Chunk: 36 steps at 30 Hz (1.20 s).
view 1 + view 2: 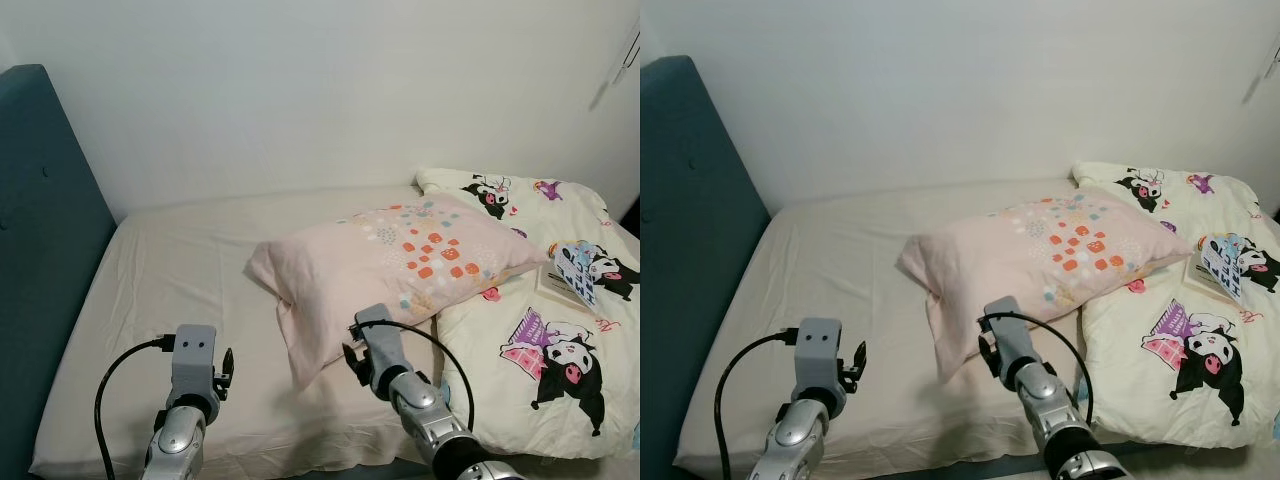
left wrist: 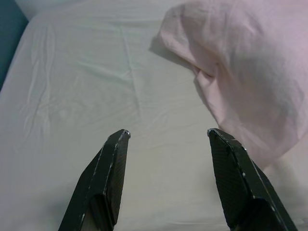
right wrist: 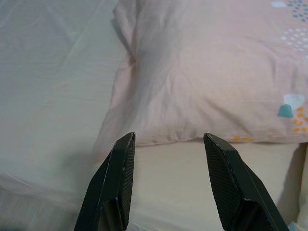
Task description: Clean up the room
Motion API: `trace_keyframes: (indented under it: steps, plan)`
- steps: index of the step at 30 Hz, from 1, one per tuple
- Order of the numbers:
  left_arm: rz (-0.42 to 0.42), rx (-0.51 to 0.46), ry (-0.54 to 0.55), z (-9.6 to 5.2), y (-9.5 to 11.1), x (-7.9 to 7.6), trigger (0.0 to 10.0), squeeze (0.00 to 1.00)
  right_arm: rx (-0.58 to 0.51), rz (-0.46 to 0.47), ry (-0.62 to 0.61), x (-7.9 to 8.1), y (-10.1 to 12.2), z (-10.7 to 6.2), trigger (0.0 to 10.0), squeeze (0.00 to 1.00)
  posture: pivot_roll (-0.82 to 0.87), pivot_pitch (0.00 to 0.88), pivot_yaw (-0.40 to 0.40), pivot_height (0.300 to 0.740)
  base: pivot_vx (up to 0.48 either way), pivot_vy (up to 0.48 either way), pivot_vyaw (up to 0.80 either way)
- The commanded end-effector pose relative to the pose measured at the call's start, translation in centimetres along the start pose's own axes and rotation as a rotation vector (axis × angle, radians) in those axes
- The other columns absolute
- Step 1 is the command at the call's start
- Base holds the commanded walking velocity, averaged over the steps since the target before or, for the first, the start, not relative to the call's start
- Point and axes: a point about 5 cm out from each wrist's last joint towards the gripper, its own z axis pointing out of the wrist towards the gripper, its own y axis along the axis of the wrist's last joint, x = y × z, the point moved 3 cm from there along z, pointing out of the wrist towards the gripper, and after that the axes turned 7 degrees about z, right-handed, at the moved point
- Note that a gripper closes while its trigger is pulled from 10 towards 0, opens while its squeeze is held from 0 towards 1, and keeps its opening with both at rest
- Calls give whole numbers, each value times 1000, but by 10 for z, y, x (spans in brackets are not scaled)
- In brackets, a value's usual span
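Teal headboard (image 1: pixel 40 250) is standing at the far left of one cream-sheeted bed (image 1: pixel 180 270), where one pink pillow (image 1: pixel 390 265) is lying mid-mattress, overlapping one cartoon-print duvet (image 1: pixel 560 330) carrying one book (image 1: pixel 570 280). Two grippers are hovering over the near edge: left gripper (image 2: pixel 168 134) spread apart above bare sheet, right gripper (image 3: pixel 168 137) likewise parted, just short of the pillow's near edge.

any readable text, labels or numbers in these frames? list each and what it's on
No text can be read in any view.
Book on the cartoon-print duvet: the cover has printing, too small and blurred to read.
Pink pillow: coloured squares and dots only, no lettering.
Duvet: cartoon characters and small marks, nothing legible.
Left claw and right claw: plain black fingers, no markings.
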Motion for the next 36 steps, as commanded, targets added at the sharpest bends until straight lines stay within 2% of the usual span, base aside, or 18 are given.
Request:
trace_keyframes:
  steps: [1, 30, 36]
  plan:
    - [3, 4, -7, 0, 0, 2, 10000, 0, 6, 23, -9, -1, -3, -1, 10000, 0, 28, 78, -15, 705, 0, 0, 0]
    - [-23, 4, -45, 1, 3, -1, 10000, 0, -13, 32, -14, -4, 0, -1, 10000, 0, 28, 77, -10, 590, 0, 0, 0]
    - [-27, 3, -52, 2, 4, -3, 10000, 0, -28, 30, -17, -5, 2, -1, 10000, 0, 27, 74, -10, 590, 0, 0, 0]
